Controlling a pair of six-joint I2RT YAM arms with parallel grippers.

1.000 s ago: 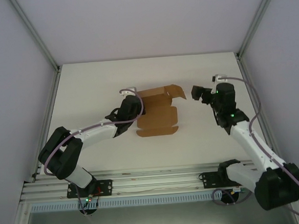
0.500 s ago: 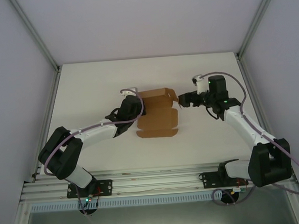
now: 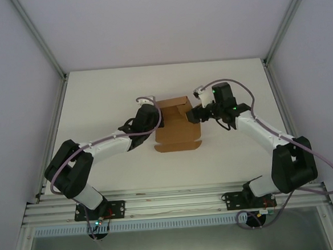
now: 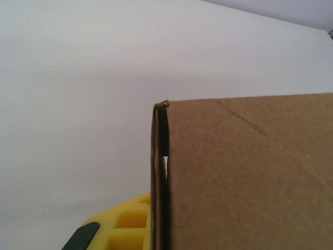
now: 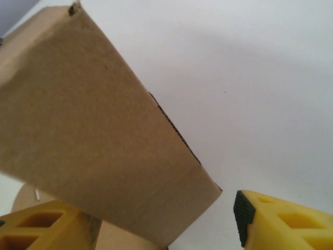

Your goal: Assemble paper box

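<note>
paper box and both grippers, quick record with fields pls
paper box: brown cardboard, partly folded, lying on the white table between the two arms
left gripper: shut on the paper box at its left edge
right gripper: open, fingers on either side of a raised flap at the box's right side, one finger apart from the cardboard
task status: box not yet closed up

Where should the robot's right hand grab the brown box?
By the paper box's raised right flap, coming from its right edge. The flap is thin and stands off the table, so the right gripper's fingers fit either side.
</note>
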